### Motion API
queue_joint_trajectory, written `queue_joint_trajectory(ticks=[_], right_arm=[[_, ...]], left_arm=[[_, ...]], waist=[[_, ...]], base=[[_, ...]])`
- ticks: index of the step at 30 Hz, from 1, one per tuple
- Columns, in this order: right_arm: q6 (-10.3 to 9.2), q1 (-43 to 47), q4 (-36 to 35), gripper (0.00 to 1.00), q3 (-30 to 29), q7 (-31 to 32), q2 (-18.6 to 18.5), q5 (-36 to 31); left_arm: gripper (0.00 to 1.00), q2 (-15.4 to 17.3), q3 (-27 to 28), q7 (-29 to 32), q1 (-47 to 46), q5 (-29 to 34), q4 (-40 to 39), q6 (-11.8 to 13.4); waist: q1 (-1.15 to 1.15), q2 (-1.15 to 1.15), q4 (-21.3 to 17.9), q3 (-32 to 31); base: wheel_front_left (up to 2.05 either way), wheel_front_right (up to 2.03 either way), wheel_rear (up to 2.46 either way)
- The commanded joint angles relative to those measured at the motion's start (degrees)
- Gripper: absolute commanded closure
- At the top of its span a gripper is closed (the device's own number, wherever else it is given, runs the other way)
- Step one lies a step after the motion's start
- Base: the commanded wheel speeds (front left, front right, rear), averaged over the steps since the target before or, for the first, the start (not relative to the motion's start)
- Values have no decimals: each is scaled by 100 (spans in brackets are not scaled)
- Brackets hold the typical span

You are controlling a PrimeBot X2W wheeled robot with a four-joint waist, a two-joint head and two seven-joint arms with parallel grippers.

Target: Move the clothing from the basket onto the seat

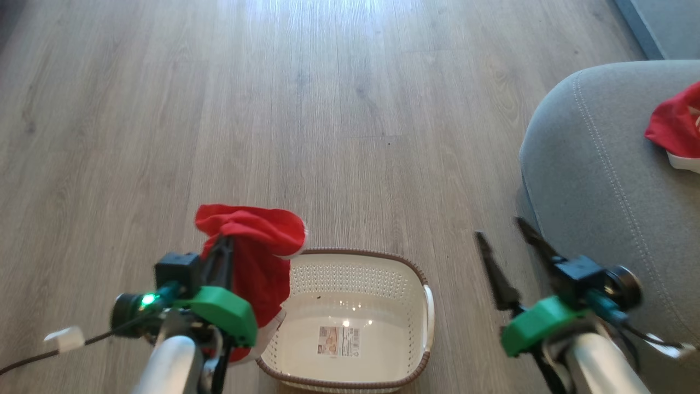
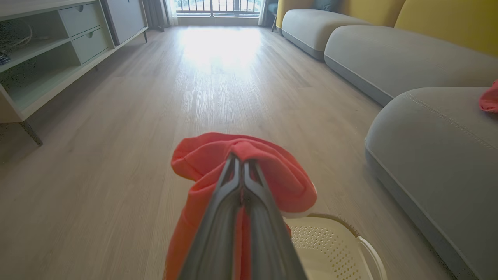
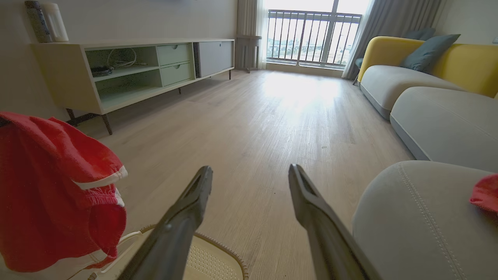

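The left gripper point(image 2: 241, 157) is clamped on one red garment point(image 1: 257, 257), held up so the cloth hangs free over the left rim of the basket point(image 1: 355, 273), probably for carrying across; the other garment point(image 1: 675, 128) lies on the seat point(image 1: 590, 164), back from its rounded corner; the right gripper point(image 1: 500, 227) hovers low beside that corner, fingers spread, holding nothing.

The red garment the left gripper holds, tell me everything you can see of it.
The red garment is soft, bright fabric with a white band and a white hem. It is bunched and pinched near its top between the shut fingers of the left gripper, hanging limp over the left rim of the basket; contact there unclear.
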Motion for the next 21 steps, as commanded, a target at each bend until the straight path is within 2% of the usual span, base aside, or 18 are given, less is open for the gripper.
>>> queue_joint_trajectory(ticks=[1, 4, 5, 12, 16, 21], right_arm=[[-1, -476, -218, 0, 575, -38, -214, 114], [-1, -809, -227, 0, 1259, -38, -394, 260], [-1, -809, -227, 0, 1259, -38, -394, 260], [-1, -1549, -110, 0, 2652, -38, -554, 727], [-1, -1813, 60, 0, 3025, -38, -620, 932], [-1, -1936, 321, 0, 3212, -38, -714, 1071]], left_arm=[[100, 32, 21, 39, -279, 80, -387, -69], [100, -22, -199, 156, -310, 138, -657, -160], [100, -22, -199, 156, -310, 138, -657, -160], [100, -144, -765, 473, -320, 264, -1263, -360], [100, -239, -1106, 596, -365, 270, -1573, -478], [100, -317, -1553, 755, -379, 288, -2029, -579]], waist=[[0, 0, -11, 0], [0, 0, -43, -1], [0, 0, -43, -1], [0, 0, -38, -35], [0, 0, 50, -56], [0, 0, 147, -61]], base=[[0, 0, 0], [0, 0, 0], [0, 0, 0], [0, 0, 0], [0, 0, 0], [0, 0, 0]])
